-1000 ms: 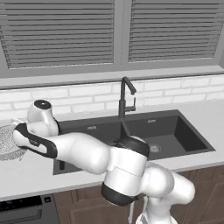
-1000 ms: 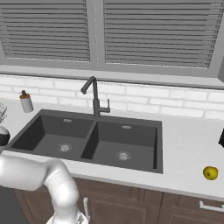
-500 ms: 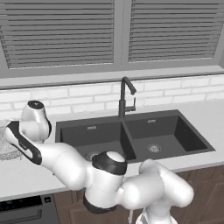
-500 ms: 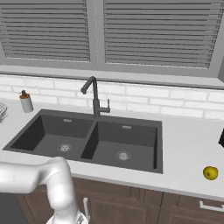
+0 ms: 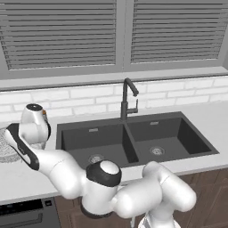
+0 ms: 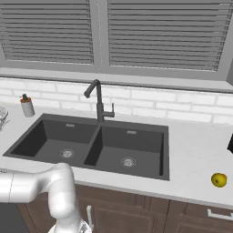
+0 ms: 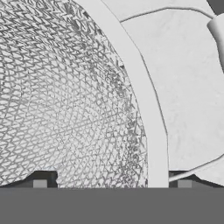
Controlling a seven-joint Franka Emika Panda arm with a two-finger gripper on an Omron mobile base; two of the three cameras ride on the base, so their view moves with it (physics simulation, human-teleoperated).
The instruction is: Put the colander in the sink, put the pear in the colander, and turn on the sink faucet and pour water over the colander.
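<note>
Your arm bends far toward the left edge of the left base view, gripper (image 7: pixel 112 181) spread wide, fingertips straddling the colander (image 7: pixel 65 100) rim.

Silvery wire-mesh colander (image 7: pixel 65 100) (smooth rim), matt dark sink (image 6: pixel 91 145), speckled pale counter (image 6: pixel 195 150).

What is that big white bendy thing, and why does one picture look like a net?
The white thing is a robot arm in a pretend kitchen. Two cameras ride behind it, one on each side, looking over the dark sink and its tall faucet. A third camera sits on the robot's hand. The net is a colander, a mesh bowl for washing fruit, seen very close on the counter left of the sink. The gripper has one fingertip inside the rim and one outside, but holds nothing yet. A yellow pear waits on the counter at the far right. A little soap bottle stands by the wall.
</note>
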